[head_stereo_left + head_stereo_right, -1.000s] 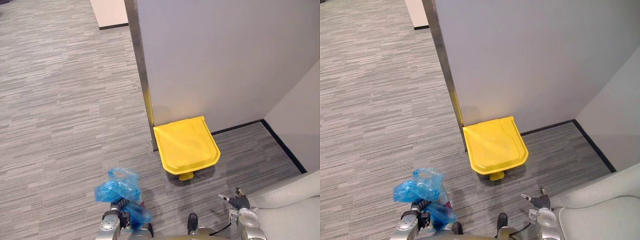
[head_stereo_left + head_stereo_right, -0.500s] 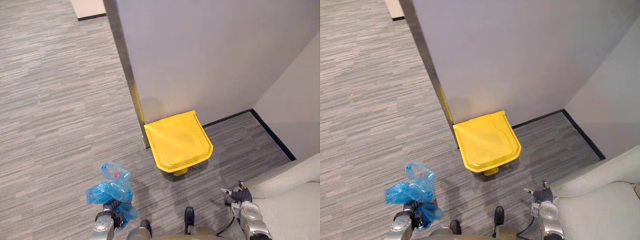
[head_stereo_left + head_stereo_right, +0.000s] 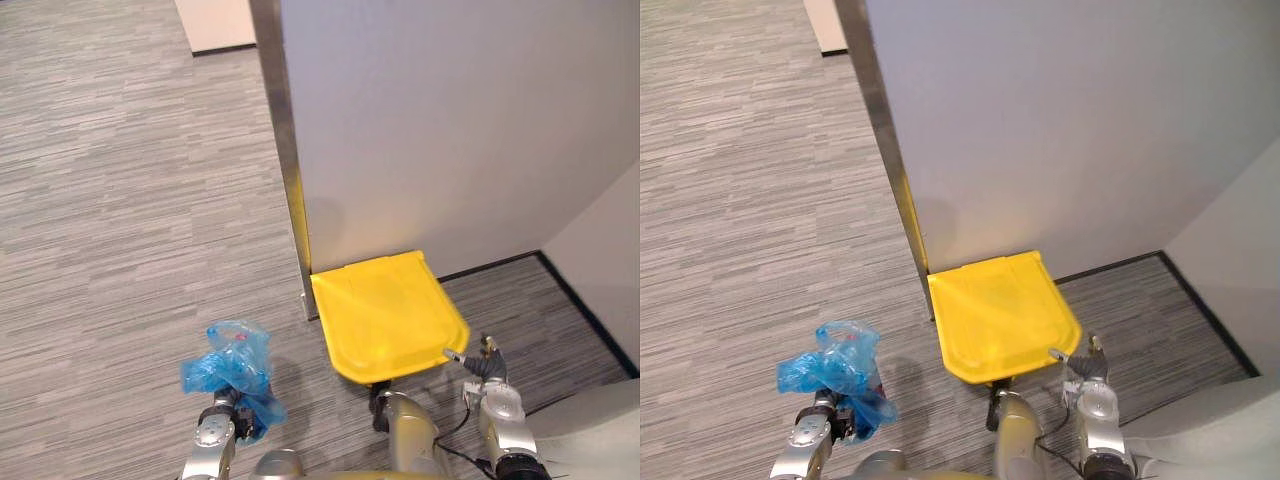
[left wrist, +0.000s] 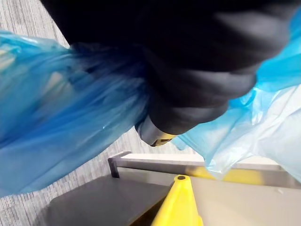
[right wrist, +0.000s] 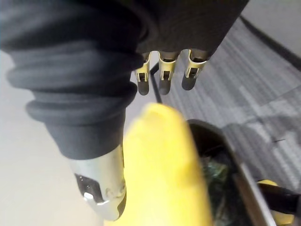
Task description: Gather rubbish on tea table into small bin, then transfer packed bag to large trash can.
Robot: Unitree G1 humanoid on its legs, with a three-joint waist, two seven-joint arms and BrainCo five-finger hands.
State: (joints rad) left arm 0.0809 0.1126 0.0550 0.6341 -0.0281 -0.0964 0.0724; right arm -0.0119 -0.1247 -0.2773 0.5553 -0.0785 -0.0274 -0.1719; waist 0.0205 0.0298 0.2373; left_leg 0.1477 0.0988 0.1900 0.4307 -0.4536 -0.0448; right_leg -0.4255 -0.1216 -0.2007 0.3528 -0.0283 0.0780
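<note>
A large trash can with a yellow lid (image 3: 385,312) stands on the carpet against the grey wall. Its lid (image 5: 160,165) is tilted up, and the dark inside with rubbish (image 5: 218,176) shows under it. A tied blue bag (image 3: 228,368) hangs at the lower left, left of the can, with my left hand (image 3: 222,428) shut on its neck. From the left wrist, the bag (image 4: 61,122) bulges round the hand's dark cover (image 4: 197,70). My right hand (image 3: 484,372) is by the lid's front right corner, its fingers (image 5: 162,70) straight and holding nothing.
The wall's metal-edged corner (image 3: 290,190) rises just behind the can's left side. A black skirting (image 3: 590,310) runs along the side wall at the right. A pale seat (image 3: 600,440) fills the lower right corner. Grey carpet (image 3: 120,200) spreads to the left.
The camera has shifted. The yellow lid has tilted up at its front. My right hand now sits by the lid's front corner. The blue bag stays in my left hand.
</note>
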